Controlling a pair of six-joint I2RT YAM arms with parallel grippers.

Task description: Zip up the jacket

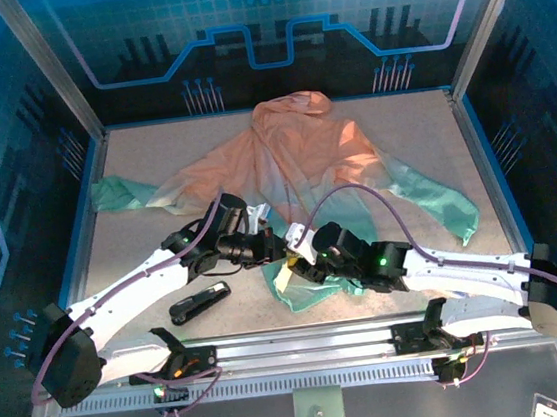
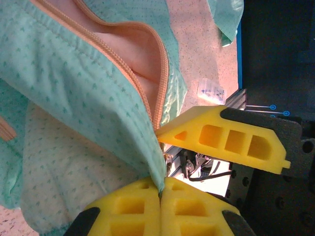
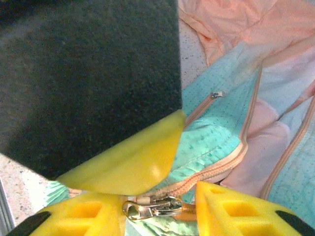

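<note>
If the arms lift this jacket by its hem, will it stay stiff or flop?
Probably floppy: the jacket lies wrinkled and folded. Likely light: thin fabric bunches in the shut left gripper. Its loose zipper pull may swing.

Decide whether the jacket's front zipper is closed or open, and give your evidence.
Open. On the jacket, the two orange zipper tapes run apart, peach lining between them; the slider sits at the mint hem.
</note>
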